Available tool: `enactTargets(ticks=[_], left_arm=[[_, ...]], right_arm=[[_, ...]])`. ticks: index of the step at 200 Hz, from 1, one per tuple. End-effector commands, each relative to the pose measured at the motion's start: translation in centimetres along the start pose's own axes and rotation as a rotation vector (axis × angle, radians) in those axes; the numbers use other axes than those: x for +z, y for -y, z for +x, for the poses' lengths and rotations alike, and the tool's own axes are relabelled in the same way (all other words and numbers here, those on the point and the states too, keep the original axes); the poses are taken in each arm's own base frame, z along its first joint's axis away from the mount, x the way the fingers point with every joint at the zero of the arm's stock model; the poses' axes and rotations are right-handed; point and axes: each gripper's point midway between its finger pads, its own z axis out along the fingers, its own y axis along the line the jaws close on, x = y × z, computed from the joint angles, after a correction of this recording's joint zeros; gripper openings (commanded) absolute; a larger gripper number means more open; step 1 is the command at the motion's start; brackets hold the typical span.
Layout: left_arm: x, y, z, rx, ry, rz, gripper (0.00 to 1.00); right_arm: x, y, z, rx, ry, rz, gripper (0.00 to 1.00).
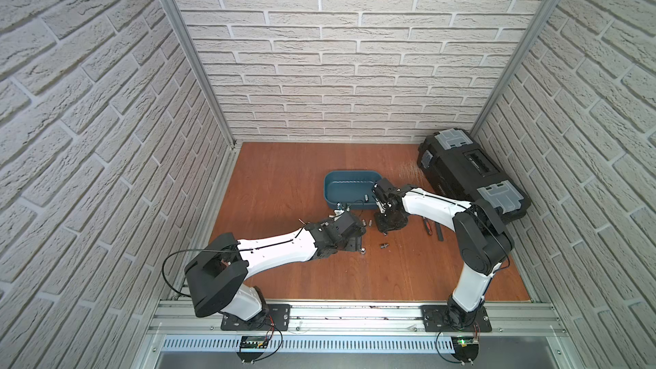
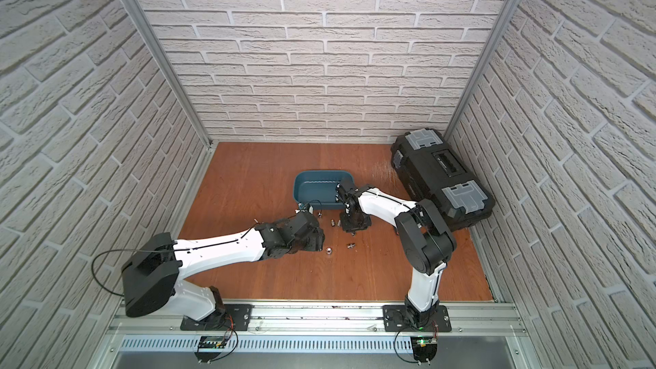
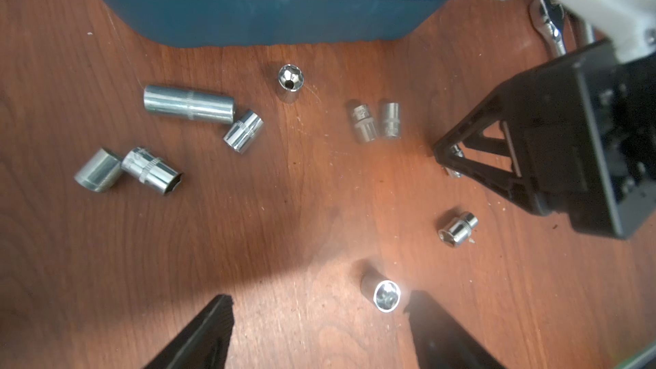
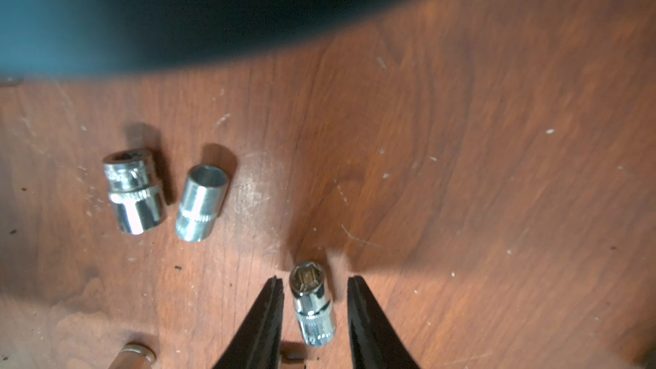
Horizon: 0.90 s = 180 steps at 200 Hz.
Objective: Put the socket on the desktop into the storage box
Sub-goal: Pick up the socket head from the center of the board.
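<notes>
Right gripper (image 4: 315, 279) spread astride a socket (image 4: 312, 308) on the desktop (image 4: 461, 172); left gripper (image 3: 318, 298) spread; engravings (image 4: 124, 175) blurred

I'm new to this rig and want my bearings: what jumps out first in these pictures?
Chrome sockets lie scattered on the desktop just in front of the teal storage box. The right gripper straddles one small socket, jaws either side with gaps showing. A black toolbox sits in the far right corner.
</notes>
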Motion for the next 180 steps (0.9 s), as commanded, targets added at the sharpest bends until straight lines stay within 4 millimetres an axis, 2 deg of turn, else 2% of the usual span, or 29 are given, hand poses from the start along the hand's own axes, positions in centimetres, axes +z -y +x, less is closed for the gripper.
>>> enactTargets(ticks=[1,114,180], left_arm=[[-0.5,0.0,-0.4,-0.010,0.033,0.011,0.82],[-0.6,0.0,-0.4,-0.016,0.034,0.015,0.82],[-0.6,0.1,-0.5,-0.021,0.036,0.017,0.82]], right_arm=[[0.1,-0.5,0.4,-0.006,-0.016,0.004,0.37],[0.9,0.0,1.5,-0.010,-0.035,0.035,0.36],[1.2,0.1,1.6,-0.011,-0.040,0.037,0.29]])
